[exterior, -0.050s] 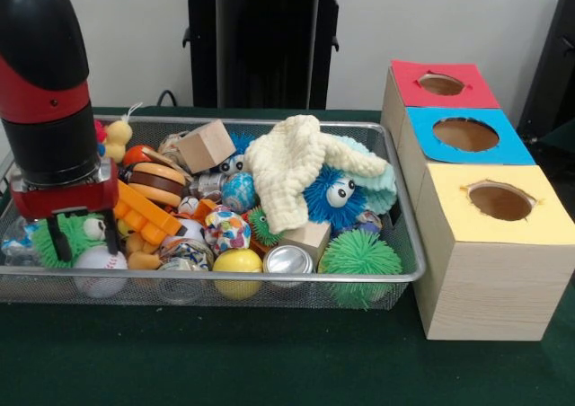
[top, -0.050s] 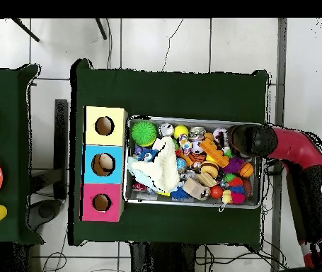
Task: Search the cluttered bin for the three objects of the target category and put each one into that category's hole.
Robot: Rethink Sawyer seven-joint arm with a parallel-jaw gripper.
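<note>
- Three wooden boxes stand in a row beside the wire bin point(exterior, -0.050s: 395, 276): red-topped box point(exterior, -0.050s: 440, 87), blue-topped box point(exterior, -0.050s: 467, 136), yellow-topped box point(exterior, -0.050s: 499, 204), each with a round hole in its lid.
- Bin sits on green cloth, heaped with toys; target category not marked anywhere in the views.
- Gripper point(exterior, -0.050s: 83, 237) low over the bin's end farthest from the boxes; two dark fingers point(exterior, -0.050s: 57, 241) stand apart, nothing between them. Tips just above a white baseball point(exterior, -0.050s: 101, 264) and in front of a green fuzzy toy point(exterior, -0.050s: 67, 235).
- Cream cloth point(exterior, -0.050s: 292, 177) draped over the pile's end nearest the boxes, partly covering a blue spiky ball with eyes point(exterior, -0.050s: 332, 195).
- Green spiky ball point(exterior, -0.050s: 359, 258) in the near corner next to the boxes; silver can point(exterior, -0.050s: 289, 260) and yellow ball point(exterior, -0.050s: 237, 264) along the near wall.
- Wooden block point(exterior, -0.050s: 207, 145) tilted near the far wall; orange plastic toy point(exterior, -0.050s: 144, 213) beside the gripper.
- Overhead: arm point(top, -0.050s: 291, 145) reaches in over the bin's end opposite the boxes.
</note>
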